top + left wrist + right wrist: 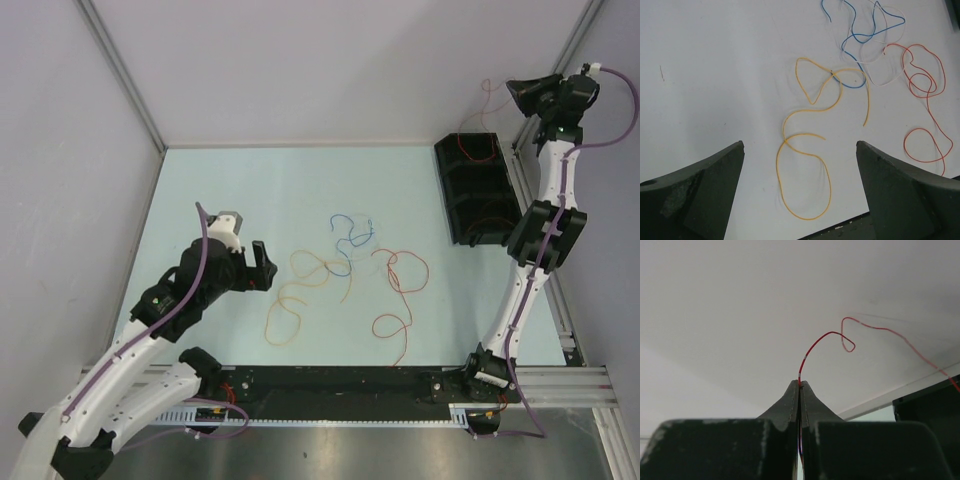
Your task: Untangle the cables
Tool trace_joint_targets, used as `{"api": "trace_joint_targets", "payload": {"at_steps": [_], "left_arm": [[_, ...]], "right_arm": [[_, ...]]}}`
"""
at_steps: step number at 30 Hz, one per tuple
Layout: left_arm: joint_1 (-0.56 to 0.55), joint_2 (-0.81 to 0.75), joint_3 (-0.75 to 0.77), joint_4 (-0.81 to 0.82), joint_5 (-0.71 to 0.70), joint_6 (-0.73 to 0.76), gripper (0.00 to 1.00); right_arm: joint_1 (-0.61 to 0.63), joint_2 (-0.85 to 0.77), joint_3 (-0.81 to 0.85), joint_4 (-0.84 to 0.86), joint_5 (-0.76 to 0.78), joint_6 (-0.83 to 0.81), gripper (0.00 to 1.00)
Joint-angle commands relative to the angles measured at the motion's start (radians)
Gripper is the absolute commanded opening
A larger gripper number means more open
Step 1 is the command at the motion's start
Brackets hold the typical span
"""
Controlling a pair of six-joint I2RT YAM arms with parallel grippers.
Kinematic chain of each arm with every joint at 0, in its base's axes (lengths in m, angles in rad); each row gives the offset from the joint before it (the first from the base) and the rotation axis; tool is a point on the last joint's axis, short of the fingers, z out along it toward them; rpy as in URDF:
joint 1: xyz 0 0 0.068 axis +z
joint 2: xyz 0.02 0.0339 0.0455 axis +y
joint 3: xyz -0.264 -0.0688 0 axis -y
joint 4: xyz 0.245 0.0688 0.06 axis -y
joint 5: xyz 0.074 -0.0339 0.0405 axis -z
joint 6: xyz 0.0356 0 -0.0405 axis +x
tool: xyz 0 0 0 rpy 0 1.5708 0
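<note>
High at the far right, the right gripper [800,385] is clenched on a thin red cable [812,347] that hangs down toward the black tray [480,215]. Nearer, the left gripper [800,146] is released, jaws wide above the surface [715,75], over the yellow cable [805,218]; the blue cable [875,33] and a second red cable [923,161] lie beyond.
</note>
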Motion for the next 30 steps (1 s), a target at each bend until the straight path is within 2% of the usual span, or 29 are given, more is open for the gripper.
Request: {"api": "trace_joint_targets", "payload": {"at_steps": [1, 7, 14, 19, 24, 30], "left_arm": [[0.011, 0.005, -0.004, 0.031, 0.02, 0.016, 0.98], [0.016, 0.015, -0.004, 0.031, 0.022, 0.017, 0.98], [0.027, 0.018, -0.004, 0.032, 0.025, 0.017, 0.98], [0.031, 0.018, -0.004, 0.034, 0.031, 0.017, 0.98], [0.031, 0.012, -0.005, 0.034, 0.033, 0.017, 0.98], [0.033, 0.003, -0.004, 0.034, 0.031, 0.019, 0.98]], "right_arm": [[-0.011, 0.043, 0.035, 0.106, 0.03, 0.084, 0.0], [-0.004, 0.044, -0.005, 0.282, 0.024, 0.037, 0.0], [-0.004, 0.061, -0.061, 0.461, -0.119, -0.078, 0.0], [0.007, 0.048, -0.134, 0.469, -0.139, -0.213, 0.0], [0.036, 0.029, -0.146, 0.357, -0.127, -0.359, 0.0], [0.019, -0.086, -0.325, 0.484, -0.137, -0.316, 0.0]]}}
